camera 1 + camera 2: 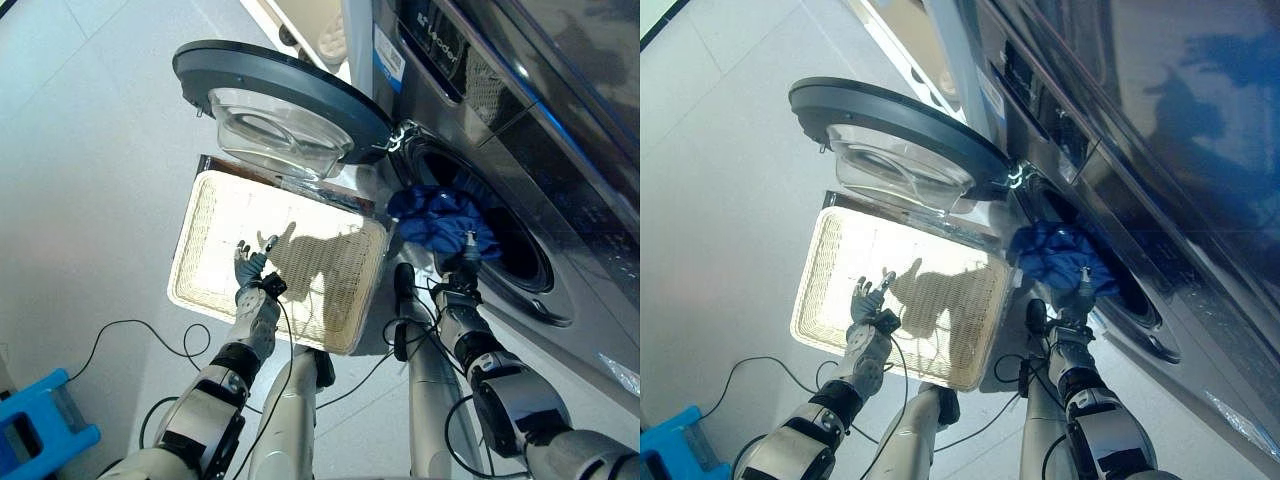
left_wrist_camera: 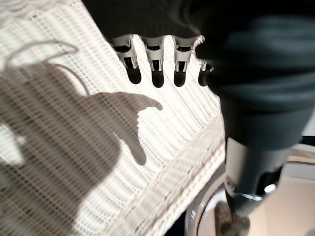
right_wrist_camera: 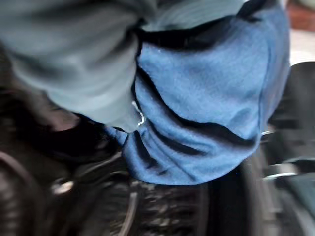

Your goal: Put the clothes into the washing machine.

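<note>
Blue garment (image 1: 440, 218) bulges at the washing machine (image 1: 520, 150) drum mouth, right hand (image 1: 466, 262) against it, its fingers nearly closed on the cloth. Half out, it could slide back onto the floor. Left hand (image 1: 250, 268) hovers, fingers relaxed, over the wicker basket (image 1: 200, 280).

The dark grey front-loading washing machine (image 1: 560, 150) stands at the right, its round glass-windowed door (image 1: 280, 100) swung open to the left. The bunched blue cloth (image 1: 440, 220) lies in the drum mouth. The rectangular pale wicker basket (image 1: 200, 290) sits on a low dark stand, below the door.
</note>
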Controlling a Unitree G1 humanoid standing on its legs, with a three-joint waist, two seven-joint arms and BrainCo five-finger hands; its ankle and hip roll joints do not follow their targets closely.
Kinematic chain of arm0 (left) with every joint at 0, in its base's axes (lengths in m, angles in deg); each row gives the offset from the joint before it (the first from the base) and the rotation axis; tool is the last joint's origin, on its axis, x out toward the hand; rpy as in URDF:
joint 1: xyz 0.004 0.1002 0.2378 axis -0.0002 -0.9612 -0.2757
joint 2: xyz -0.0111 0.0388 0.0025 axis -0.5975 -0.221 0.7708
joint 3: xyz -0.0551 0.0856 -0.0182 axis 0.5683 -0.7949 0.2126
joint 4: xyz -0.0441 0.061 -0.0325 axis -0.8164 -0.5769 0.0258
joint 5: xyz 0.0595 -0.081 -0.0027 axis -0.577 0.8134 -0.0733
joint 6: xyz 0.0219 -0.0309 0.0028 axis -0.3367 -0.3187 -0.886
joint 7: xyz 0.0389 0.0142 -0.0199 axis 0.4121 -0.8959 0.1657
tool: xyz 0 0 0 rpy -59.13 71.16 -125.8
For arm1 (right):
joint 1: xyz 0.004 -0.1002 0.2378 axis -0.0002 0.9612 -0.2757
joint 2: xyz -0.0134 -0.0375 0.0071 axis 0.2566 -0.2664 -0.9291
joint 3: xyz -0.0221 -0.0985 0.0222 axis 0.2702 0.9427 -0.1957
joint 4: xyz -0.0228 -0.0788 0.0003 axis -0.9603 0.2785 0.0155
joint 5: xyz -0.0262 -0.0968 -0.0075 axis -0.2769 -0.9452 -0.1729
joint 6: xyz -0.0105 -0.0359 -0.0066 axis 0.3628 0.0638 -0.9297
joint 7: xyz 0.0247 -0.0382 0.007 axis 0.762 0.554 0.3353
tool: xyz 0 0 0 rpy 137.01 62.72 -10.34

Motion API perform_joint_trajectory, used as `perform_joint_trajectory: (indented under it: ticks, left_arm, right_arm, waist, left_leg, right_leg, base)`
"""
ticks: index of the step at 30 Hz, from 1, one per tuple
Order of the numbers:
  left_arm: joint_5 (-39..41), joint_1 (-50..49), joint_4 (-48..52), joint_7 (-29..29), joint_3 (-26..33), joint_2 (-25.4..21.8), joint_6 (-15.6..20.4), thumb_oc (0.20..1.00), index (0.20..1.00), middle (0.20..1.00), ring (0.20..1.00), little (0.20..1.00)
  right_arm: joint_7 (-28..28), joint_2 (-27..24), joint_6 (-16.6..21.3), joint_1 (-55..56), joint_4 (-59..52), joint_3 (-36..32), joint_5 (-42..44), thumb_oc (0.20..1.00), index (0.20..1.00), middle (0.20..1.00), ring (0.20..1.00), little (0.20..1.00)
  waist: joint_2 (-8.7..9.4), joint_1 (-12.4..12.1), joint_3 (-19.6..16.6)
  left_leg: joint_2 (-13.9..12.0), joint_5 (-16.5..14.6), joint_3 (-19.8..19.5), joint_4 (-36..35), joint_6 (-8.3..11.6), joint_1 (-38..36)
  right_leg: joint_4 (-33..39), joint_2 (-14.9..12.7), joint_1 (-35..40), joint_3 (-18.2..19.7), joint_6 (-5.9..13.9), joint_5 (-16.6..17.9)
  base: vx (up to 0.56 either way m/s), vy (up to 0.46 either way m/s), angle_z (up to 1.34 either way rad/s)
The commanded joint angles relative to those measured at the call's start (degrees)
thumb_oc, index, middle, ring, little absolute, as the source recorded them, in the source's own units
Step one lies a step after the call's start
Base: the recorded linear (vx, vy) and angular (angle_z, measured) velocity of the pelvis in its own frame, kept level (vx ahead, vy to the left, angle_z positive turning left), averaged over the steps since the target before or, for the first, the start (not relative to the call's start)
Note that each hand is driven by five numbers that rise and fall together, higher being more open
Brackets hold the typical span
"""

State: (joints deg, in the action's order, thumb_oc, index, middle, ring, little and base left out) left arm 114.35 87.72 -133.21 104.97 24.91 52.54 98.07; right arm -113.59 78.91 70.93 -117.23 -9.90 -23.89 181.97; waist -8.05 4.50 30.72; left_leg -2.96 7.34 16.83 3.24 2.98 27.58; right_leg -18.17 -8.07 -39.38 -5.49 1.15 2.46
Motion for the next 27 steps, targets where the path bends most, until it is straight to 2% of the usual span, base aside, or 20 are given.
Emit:
perform_joint_trajectory:
  ticks: [1, 5, 7, 10, 15, 16, 17, 18, 21, 23, 27]
  left_arm:
    - [-2.27, 0.53, -0.96, -0.55, 0.9, 2.45, 2.97, 1.0, 1.0, 1.0, 1.0, 1.0]
    - [-2.47, 0.05, -0.16, -1.28, 0.09, 2.48, 3.07, 1.0, 1.0, 1.0, 1.0, 1.0]
    - [-2.78, -0.82, 1.14, -1.77, -0.88, 2.13, 3.19, 1.0, 1.0, 1.0, 1.0, 1.0]
    - [-2.33, -1.68, 3.04, -1.91, -2.06, 1.48, 3.21, 1.0, 1.0, 1.0, 1.0, 1.0]
    - [-2.33, -2.01, 3.66, -1.95, -2.39, 1.27, 3.36, 1.0, 1.0, 1.0, 1.0, 1.0]
    - [-2.37, -2.58, 4.72, -2.28, -2.83, 0.69, 3.57, 1.0, 1.0, 1.0, 1.0, 1.0]
    - [-2.37, -2.58, 4.72, -2.28, -2.83, 0.69, 3.57, 1.0, 1.0, 1.0, 1.0, 1.0]
    - [-2.85, -3.36, 8.36, -2.13, -3.83, -0.92, 3.49, 1.0, 1.0, 1.0, 1.0, 1.0]
    - [-3.0, -3.5, 9.69, -2.0, -4.25, -1.65, 3.07, 1.0, 1.0, 1.0, 1.0, 1.0]
    - [-2.64, -3.73, 12.35, -1.77, -4.49, -3.51, 2.49, 1.0, 1.0, 1.0, 1.0, 1.0]
    - [-1.8, -4.85, 15.2, -1.85, -4.81, -5.86, 2.4, 1.0, 1.0, 1.0, 1.0, 1.0]
  right_arm:
    - [-2.04, -1.75, 4.9, -3.42, -3.03, -2.67, 0.85, 0.2, 0.2, 0.2, 0.2, 0.2]
    - [-0.3, -3.69, 9.45, -5.38, -3.27, -4.39, 0.85, 0.2, 0.2, 0.2, 0.2, 0.2]
    - [1.63, -6.21, 13.22, -7.03, -2.87, -5.41, 0.85, 0.2, 0.2, 0.2, 0.2, 0.2]
    - [3.73, -9.42, 16.74, -8.31, -1.78, -5.64, 0.85, 0.2, 0.2, 0.2, 0.2, 0.2]
    - [4.52, -10.5, 18.04, -8.88, -1.27, -5.74, 0.85, 0.2, 0.2, 0.2, 0.2, 0.2]
    - [5.84, -12.37, 19.63, -9.82, -0.59, -6.07, 0.85, 0.2, 0.2, 0.2, 0.2, 0.2]
    - [5.84, -12.37, 19.63, -9.82, -0.59, -6.07, 0.85, 0.2, 0.2, 0.2, 0.2, 0.2]
    - [9.06, -15.08, 24.73, -12.1, -2.0, -7.3, 0.85, 0.2, 0.2, 0.2, 0.2, 0.2]
    - [9.46, -15.44, 27.08, -13.14, -4.06, -7.52, 0.85, 0.2, 0.2, 0.2, 0.2, 0.2]
    - [10.79, -17.24, 33.34, -14.39, -6.77, -6.79, 0.85, 0.2, 0.2, 0.2, 0.2, 0.2]
    - [10.74, -19.89, 36.65, -14.06, -7.29, -7.83, 0.85, 0.2, 0.2, 0.2, 0.2, 0.2]
  waist:
    - [-4.5, 1.94, -0.92]
    - [-5.07, 1.67, -0.92]
    - [-5.34, 1.21, -0.92]
    - [-5.48, 0.76, -0.92]
    - [-5.51, 0.55, -0.92]
    - [-5.47, 0.18, -0.92]
    - [-5.47, 0.18, -0.92]
    - [-4.81, -0.9, -0.92]
    - [-4.6, -1.26, -0.92]
    - [-3.99, -1.83, -0.92]
    - [-3.5, -2.01, -0.92]
  left_leg:
    - [4.03, -6.91, 1.41, 8.95, 2.03, 3.63]
    - [4.22, -6.86, 1.44, 9.29, 1.87, 4.33]
    - [4.34, -7.51, 1.42, 9.75, 1.85, 4.5]
    - [4.47, -7.94, 1.37, 10.45, 1.71, 5.21]
    - [4.51, -8.07, 1.27, 10.76, 1.7, 5.6]
    - [4.54, -8.33, 1.24, 11.24, 1.59, 6.22]
    - [4.54, -8.33, 1.24, 11.24, 1.59, 6.22]
    - [4.54, -8.83, 0.99, 12.5, 1.23, 8.64]
    - [4.47, -8.86, 0.91, 12.66, 1.17, 9.21]
    - [4.25, -9.15, 0.77, 13.25, 0.86, 10.35]
    - [4.19, -9.4, 0.31, 13.51, 0.64, 10.82]
  right_leg:
    - [-0.86, 0.29, 1.29, -3.63, 4.91, -3.56]
    - [-1.12, -0.05, 0.54, -3.83, 4.85, -3.12]
    - [-1.81, -0.58, 0.28, -4.4, 5.15, -3.54]
    - [-2.37, -1.07, -0.41, -4.9, 5.31, -3.52]
    - [-2.62, -1.23, -0.73, -5.06, 5.38, -3.47]
    - [-3.01, -1.41, -1.37, -5.38, 5.45, -3.34]
    - [-3.01, -1.41, -1.37, -5.38, 5.45, -3.34]
    - [-3.61, -1.78, -3.56, -6.1, 5.69, -2.59]
    - [-3.7, -1.86, -4.07, -6.33, 5.7, -2.35]
    - [-4.55, -2.11, -5.21, -6.68, 5.81, -2.23]
    - [-5.05, -2.17, -5.51, -6.81, 6.01, -2.24]
  base:
    - [0.03, 0.001, -0.03]
    - [0.0, 0.0, 0.0]
    - [0.0, 0.0, 0.0]
    - [0.01, -0.011, 0.01]
    - [0.0, -0.013, 0.03]
    - [-0.01, -0.027, 0.05]
    - [-0.03, -0.134, 0.06]
    - [-0.02, -0.115, 0.01]
    - [-0.02, -0.082, 0.05]
    - [-0.02, -0.072, 0.11]
    - [0.0, -0.011, 0.03]
